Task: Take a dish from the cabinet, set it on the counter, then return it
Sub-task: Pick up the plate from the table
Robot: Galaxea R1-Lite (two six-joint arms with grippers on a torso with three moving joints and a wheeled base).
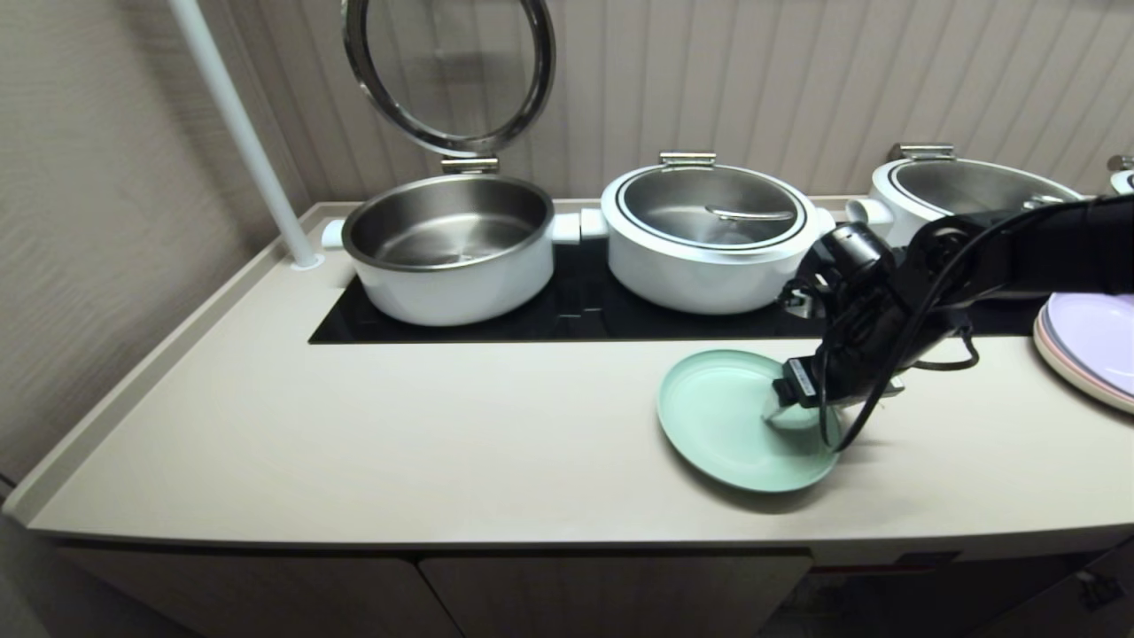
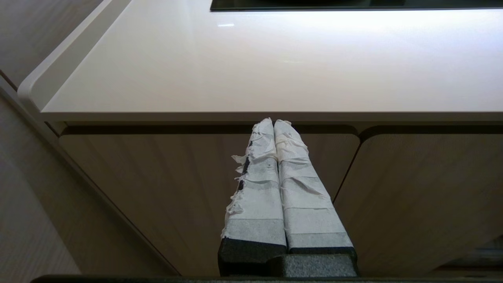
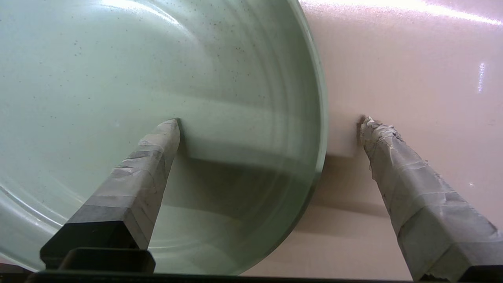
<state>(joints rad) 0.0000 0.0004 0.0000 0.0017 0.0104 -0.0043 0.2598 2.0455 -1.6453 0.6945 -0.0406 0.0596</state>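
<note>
The dish (image 1: 718, 416) is a pale mint-green plate lying on the cream counter (image 1: 399, 425), in front of the black cooktop. My right gripper (image 1: 802, 403) points down over the dish's right rim and is open. In the right wrist view its gripper (image 3: 270, 122) straddles the rim: one taped finger stands over the inside of the dish (image 3: 157, 78), the other over the bare counter (image 3: 412, 59). Nothing is clamped. The cabinet (image 1: 886, 567) sits under the counter at the front right, showing a thin red edge. My left gripper (image 2: 274, 122) is shut and parked low before the ribbed doors (image 2: 424, 188).
Three white pots stand at the back: one with its glass lid raised (image 1: 447, 248), one lidded (image 1: 709, 235), one behind my right arm (image 1: 957, 190). A stack with a lilac plate (image 1: 1094, 341) lies at the right edge. A white pole (image 1: 244, 133) rises at the back left.
</note>
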